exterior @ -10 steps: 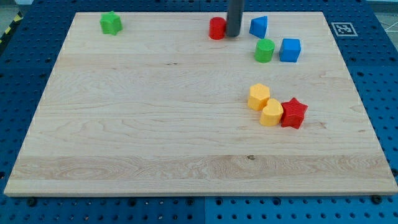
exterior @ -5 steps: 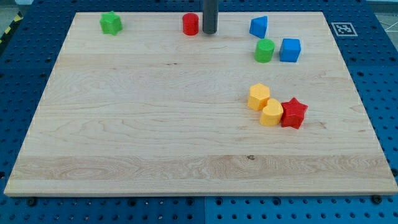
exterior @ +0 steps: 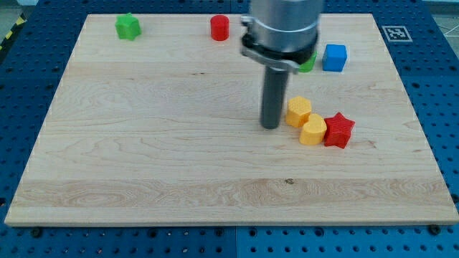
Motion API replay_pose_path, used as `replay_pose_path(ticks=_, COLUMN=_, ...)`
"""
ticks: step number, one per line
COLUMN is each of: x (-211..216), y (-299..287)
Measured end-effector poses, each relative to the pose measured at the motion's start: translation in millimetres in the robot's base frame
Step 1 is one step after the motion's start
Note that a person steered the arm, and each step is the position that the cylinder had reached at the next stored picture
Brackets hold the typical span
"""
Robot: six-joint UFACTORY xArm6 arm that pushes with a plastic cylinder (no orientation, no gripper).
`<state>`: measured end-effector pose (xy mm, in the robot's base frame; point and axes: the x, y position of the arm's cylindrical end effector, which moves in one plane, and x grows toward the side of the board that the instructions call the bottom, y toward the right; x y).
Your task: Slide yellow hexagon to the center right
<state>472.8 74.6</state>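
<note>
The yellow hexagon [exterior: 298,112] lies right of the board's middle. A second yellow block [exterior: 313,130], rounded, touches it at its lower right, and a red star [exterior: 338,130] touches that block's right side. My tip [exterior: 270,126] stands on the board just left of the yellow hexagon, a small gap apart. The arm's wide body hangs over the upper middle of the board and hides the blue block that stood near the view's top and most of the green cylinder [exterior: 309,64].
A red cylinder [exterior: 219,27] and a green star-like block [exterior: 128,26] lie along the view's top edge. A blue cube [exterior: 334,57] sits at the upper right. The wooden board [exterior: 143,158] rests on a blue pegboard table.
My tip left the red cylinder near the view's top and moved down and right to just left of the yellow hexagon. The red cylinder had been pushed left earlier and now rests.
</note>
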Motion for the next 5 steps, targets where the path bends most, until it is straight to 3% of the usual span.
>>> replay_pose_path(ticks=2, x=-22, y=104)
replay_pose_path(ticks=3, x=-37, y=126)
replay_pose_path(ticks=5, x=-34, y=86)
